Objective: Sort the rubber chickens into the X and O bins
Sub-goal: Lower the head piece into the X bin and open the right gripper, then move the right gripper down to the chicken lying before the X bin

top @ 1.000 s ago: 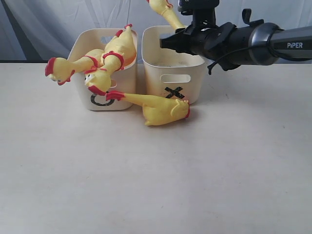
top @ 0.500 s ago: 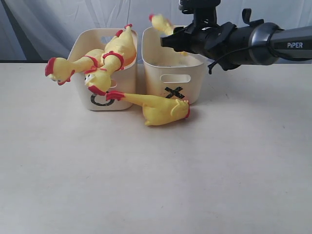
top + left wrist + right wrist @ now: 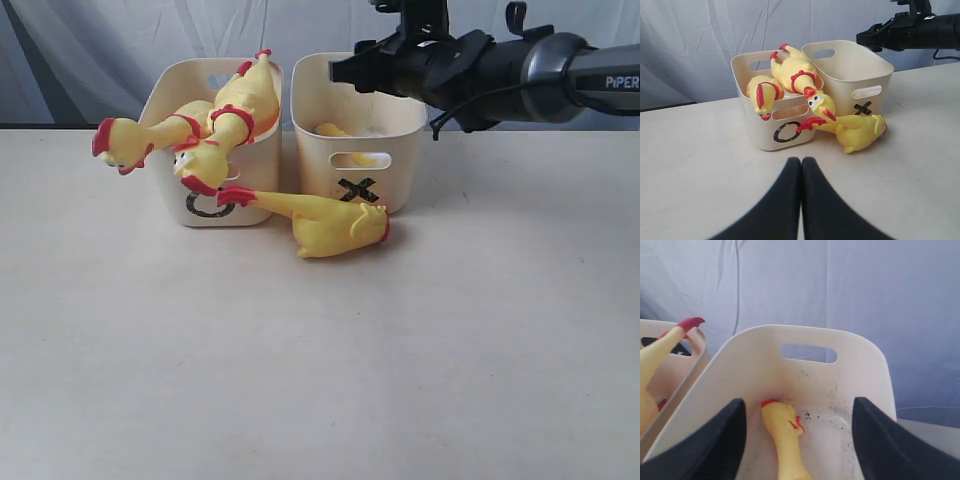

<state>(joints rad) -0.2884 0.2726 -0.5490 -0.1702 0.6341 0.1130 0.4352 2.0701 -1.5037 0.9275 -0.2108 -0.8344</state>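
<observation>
The O bin (image 3: 165,185) holds two long rubber chickens (image 3: 240,100) whose heads hang over its front and left rim. A shorter chicken piece (image 3: 330,225) lies on the table in front of the X bin (image 3: 390,185). Another short piece (image 3: 785,432) lies on the floor of the X bin, its top just showing (image 3: 330,130) in the exterior view. My right gripper (image 3: 340,72) hovers over that bin's rim, open, with nothing between its fingers (image 3: 725,440). My left gripper (image 3: 801,161) is shut and empty, high over the table in front of the O bin (image 3: 760,135).
A blue-grey cloth backdrop (image 3: 100,50) hangs right behind both bins. The right arm (image 3: 520,70) reaches in from the right above the table. Bare pale tabletop (image 3: 320,380) stretches in front of the bins.
The short chicken piece left my right gripper and dropped into the X bin. The right jaws spread wider and the arm lifted slightly. The left gripper stayed put.
</observation>
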